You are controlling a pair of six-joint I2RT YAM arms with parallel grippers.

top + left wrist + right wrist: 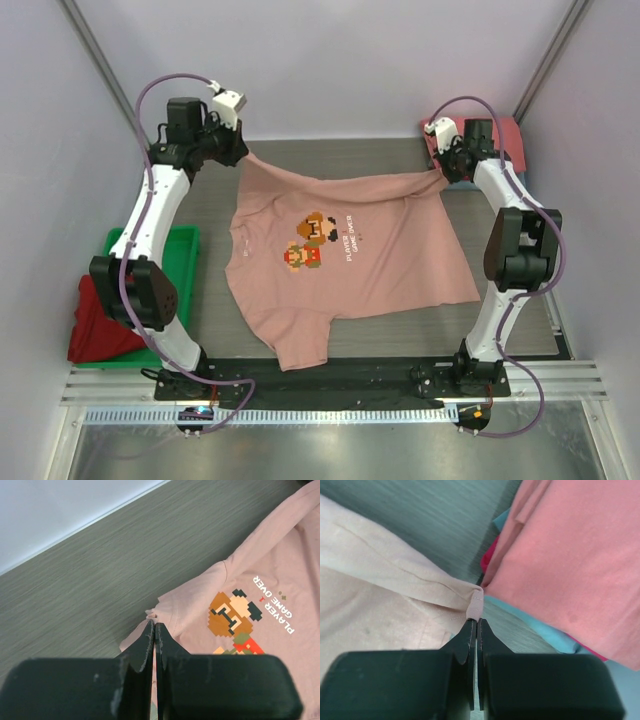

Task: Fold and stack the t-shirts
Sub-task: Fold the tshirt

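A dusty-pink t-shirt (350, 270) with a pixel game-character print (312, 240) lies spread on the grey table, its far edge lifted and stretched between both grippers. My left gripper (243, 155) is shut on the far left corner. In the left wrist view the fingertips (154, 626) pinch a fold of pink cloth (270, 570). My right gripper (443, 175) is shut on the far right corner, and its tips (476, 622) clamp the hem (380, 595). A folded coral-red t-shirt (570, 555) tops a pile at the back right, above a blue-grey one (540, 630).
A green tray (180, 245) stands at the left edge with a dark red t-shirt (100, 320) draped on its near end. The folded pile (510, 135) sits behind the right arm. White walls close in the back and both sides.
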